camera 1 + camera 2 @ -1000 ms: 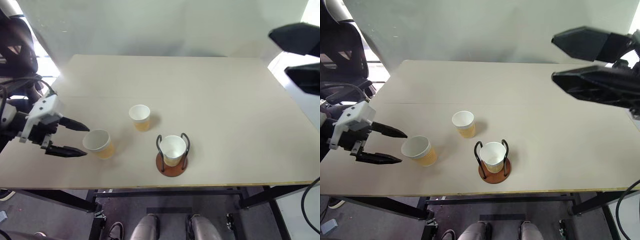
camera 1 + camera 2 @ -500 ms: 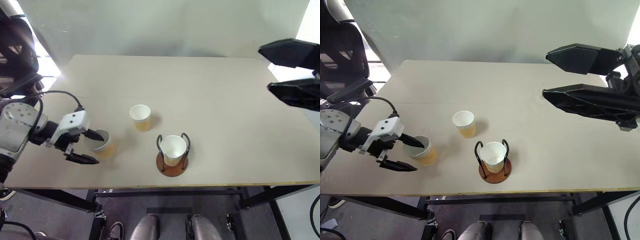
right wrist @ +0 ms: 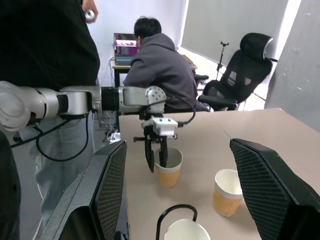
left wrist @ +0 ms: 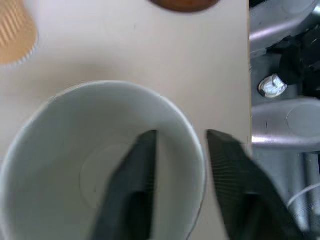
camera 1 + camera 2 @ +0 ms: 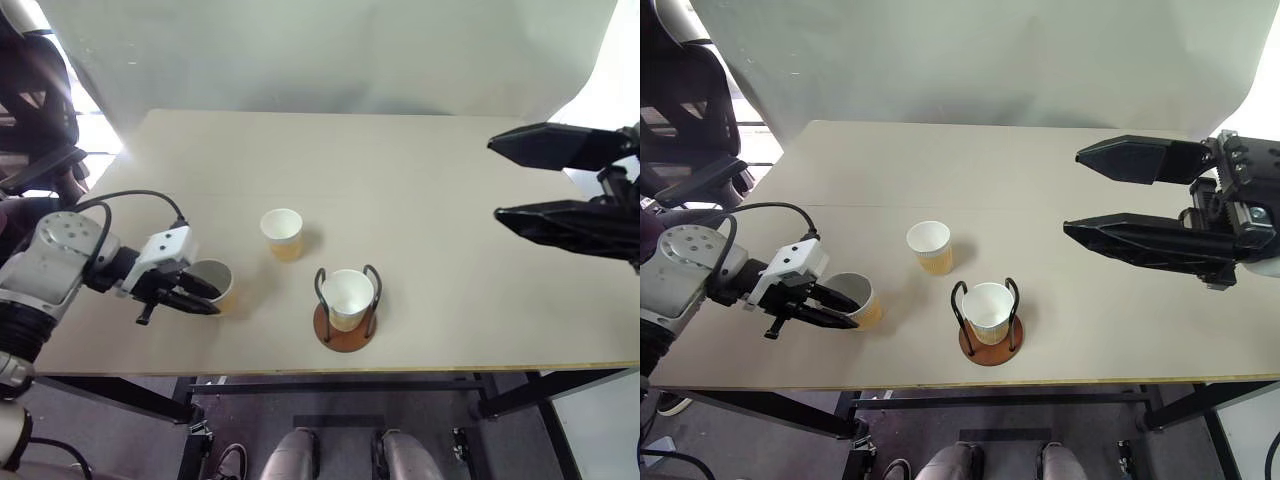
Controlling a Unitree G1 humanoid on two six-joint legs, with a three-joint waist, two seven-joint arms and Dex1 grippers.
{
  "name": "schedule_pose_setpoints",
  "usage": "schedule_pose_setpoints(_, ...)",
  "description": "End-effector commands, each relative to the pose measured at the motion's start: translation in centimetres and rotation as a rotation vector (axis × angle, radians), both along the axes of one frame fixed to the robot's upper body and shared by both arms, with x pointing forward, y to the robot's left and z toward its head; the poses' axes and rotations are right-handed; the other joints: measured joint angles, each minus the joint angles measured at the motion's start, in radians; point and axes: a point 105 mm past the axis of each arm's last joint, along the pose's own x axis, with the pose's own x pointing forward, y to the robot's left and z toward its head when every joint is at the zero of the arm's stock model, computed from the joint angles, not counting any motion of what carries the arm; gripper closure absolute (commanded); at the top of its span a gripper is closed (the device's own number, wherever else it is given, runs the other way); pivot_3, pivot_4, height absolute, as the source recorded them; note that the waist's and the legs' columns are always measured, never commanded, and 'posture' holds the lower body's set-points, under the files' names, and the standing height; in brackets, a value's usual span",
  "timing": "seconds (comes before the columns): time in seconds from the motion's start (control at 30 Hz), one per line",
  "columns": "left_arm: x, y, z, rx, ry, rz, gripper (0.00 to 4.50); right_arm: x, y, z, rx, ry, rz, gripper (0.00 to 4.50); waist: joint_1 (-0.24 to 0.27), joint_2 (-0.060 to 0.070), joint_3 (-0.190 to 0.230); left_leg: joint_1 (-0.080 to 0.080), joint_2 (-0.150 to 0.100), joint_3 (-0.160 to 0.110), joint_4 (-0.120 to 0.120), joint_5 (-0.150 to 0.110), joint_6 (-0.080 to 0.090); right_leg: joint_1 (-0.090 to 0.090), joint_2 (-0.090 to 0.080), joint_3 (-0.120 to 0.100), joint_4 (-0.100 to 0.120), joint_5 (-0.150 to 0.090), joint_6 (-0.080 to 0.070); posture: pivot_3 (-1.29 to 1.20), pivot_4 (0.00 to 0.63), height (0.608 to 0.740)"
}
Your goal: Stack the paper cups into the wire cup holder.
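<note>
One worktop [image 5: 450, 200] carries everything. Your right pincer [image 5: 1110, 195] hangs wide apart above it. Your left pincer [image 5: 200, 295] is still closing from wide onto the nearest cup's [image 5: 215, 283] wall, so lifting comes next. Another cup [image 5: 281, 232] stands loose; a third [image 5: 346, 296] sits in the holder [image 5: 344, 330].

Seated person [image 3: 160, 70], laptop [image 3: 125, 44], office chair [image 3: 240, 70]

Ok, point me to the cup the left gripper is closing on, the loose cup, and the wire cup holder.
cup at the left gripper: right eye view, rim's far side.
loose cup [image 5: 928, 238]: right eye view, white inside.
wire cup holder [image 5: 990, 354]: right eye view, rust-brown base's front edge.
</note>
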Motion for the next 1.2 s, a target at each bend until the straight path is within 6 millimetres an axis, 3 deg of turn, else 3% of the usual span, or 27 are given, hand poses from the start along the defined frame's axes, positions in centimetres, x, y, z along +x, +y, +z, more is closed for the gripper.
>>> schedule_pose_setpoints(0.03,-0.8,-1.3,2.7,-0.086,-0.005,-0.057,4.48,-0.6,-0.1,0.9,0.010,-0.064,-0.023,1.12,0.000,0.000,0.000,0.000,0.000,0.000,0.000,0.000,0.000,0.000,0.000,0.000,0.000,0.000,0.000,0.00,0.150,0.740)
schedule_pose_setpoints(0.13,-1.0,-2.2,4.9,-0.133,-0.042,-0.088,4.48,-0.3,-0.3,0.9,0.010,-0.074,-0.060,1.12,0.002,0.000,0.000,-0.001,0.000,0.000,0.000,0.000,-0.001,0.000,0.000,0.000,-0.001,0.001,0.001,0.00,0.150,0.740)
schedule_pose_setpoints(0.3,-0.4,-3.0,10.9,-0.220,-0.203,-0.113,4.48,-0.6,-0.5,1.1,0.006,-0.097,-0.074,1.12,0.004,0.000,0.000,-0.002,-0.001,0.000,0.001,0.000,-0.002,0.000,0.000,0.000,-0.001,0.002,0.003,0.00,0.150,0.740)
schedule_pose_setpoints(0.43,-0.8,-6.6,16.7,-0.346,-0.342,-0.282,4.48,-0.6,-0.7,1.4,0.002,-0.123,-0.094,1.12,0.005,0.000,0.000,-0.004,-0.002,-0.001,0.002,-0.002,-0.005,0.000,-0.001,0.001,-0.003,0.002,0.004,0.00,0.150,0.740)
schedule_pose_setpoints(0.53,-1.1,-8.9,18.9,-0.412,-0.369,-0.385,4.48,-0.6,-0.6,1.4,0.000,-0.134,-0.096,1.12,0.006,0.000,0.000,-0.005,-0.004,-0.001,0.003,-0.003,-0.004,0.001,-0.003,0.001,-0.003,0.002,0.007,0.00,0.150,0.740)
schedule_pose_setpoints(0.63,-1.0,-10.9,19.1,-0.421,-0.345,-0.462,4.48,-0.8,-0.4,1.3,0.000,-0.146,-0.096,1.12,0.003,0.002,0.001,-0.004,-0.005,0.001,0.003,0.000,0.003,0.002,-0.004,0.001,-0.003,0.000,0.011,0.00,0.150,0.740)
schedule_pose_setpoints(0.87,-0.3,-14.2,17.0,-0.355,-0.270,-0.584,4.48,-1.5,0.1,1.0,-0.003,-0.173,-0.122,1.12,0.006,0.004,0.002,-0.007,-0.004,0.000,0.010,-0.001,0.013,0.003,-0.004,0.001,-0.003,-0.003,0.033,0.00,0.150,0.740)
schedule_pose_setpoints(1.2,-0.9,-17.3,15.5,-0.346,-0.198,-0.719,4.48,-2.5,0.5,0.9,-0.014,-0.186,-0.180,1.12,0.012,0.007,0.003,-0.014,-0.010,0.002,0.020,-0.006,0.015,0.004,-0.011,0.001,-0.005,-0.003,0.037,0.00,0.150,0.740)
